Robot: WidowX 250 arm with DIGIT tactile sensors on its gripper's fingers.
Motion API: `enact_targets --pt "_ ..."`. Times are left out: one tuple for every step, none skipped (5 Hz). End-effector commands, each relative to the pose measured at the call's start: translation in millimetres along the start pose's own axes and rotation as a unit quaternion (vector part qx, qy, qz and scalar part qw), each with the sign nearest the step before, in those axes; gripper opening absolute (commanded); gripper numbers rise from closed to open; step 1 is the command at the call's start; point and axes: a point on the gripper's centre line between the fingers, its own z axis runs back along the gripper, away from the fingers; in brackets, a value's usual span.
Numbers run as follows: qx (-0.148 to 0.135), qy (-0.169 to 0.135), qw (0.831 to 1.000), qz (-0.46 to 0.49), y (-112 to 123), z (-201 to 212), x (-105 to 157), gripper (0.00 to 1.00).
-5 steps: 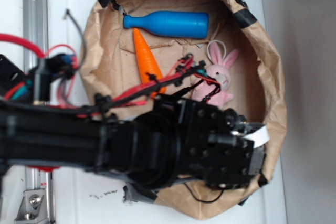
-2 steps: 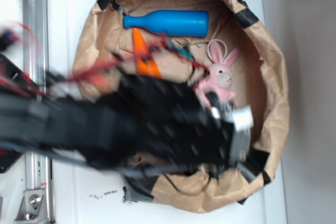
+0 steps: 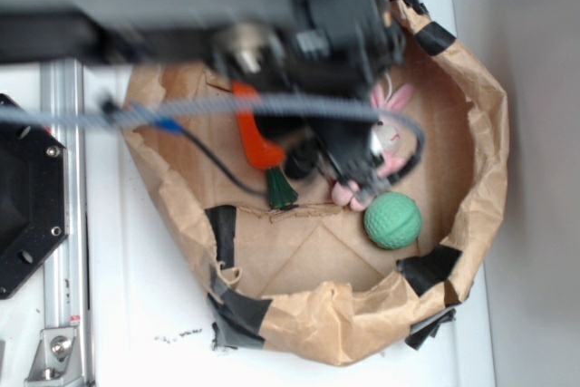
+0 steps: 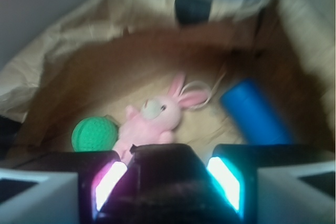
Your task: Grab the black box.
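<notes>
The black box point(image 4: 165, 182) sits clamped between the gripper point(image 4: 167, 178) fingers point(image 4: 107, 182), lifted over the paper-lined basket point(image 3: 471, 133), with the pink bunny point(image 4: 155, 119) just beyond it and the green ball point(image 4: 94, 134) beside that bunny

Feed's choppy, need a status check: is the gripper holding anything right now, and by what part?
Yes, it appears so: the wrist view shows a dark block, seemingly the black box, between the gripper fingers, gripped on its two opposite sides, above the pink bunny.
</notes>
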Motion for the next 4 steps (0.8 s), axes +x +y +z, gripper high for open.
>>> enact_targets --pt "0.047 0.031 0.991 -0.124 13 34 4 0.00" --pt "0.032 0.085 0.983 -0.160 -15 24 -4 0.00" --pt "0.014 0.104 0.981 -0.160 -24 21 -4 0.00" --pt "0.021 0.101 0.982 -0.160 -30 17 -7 0.00"
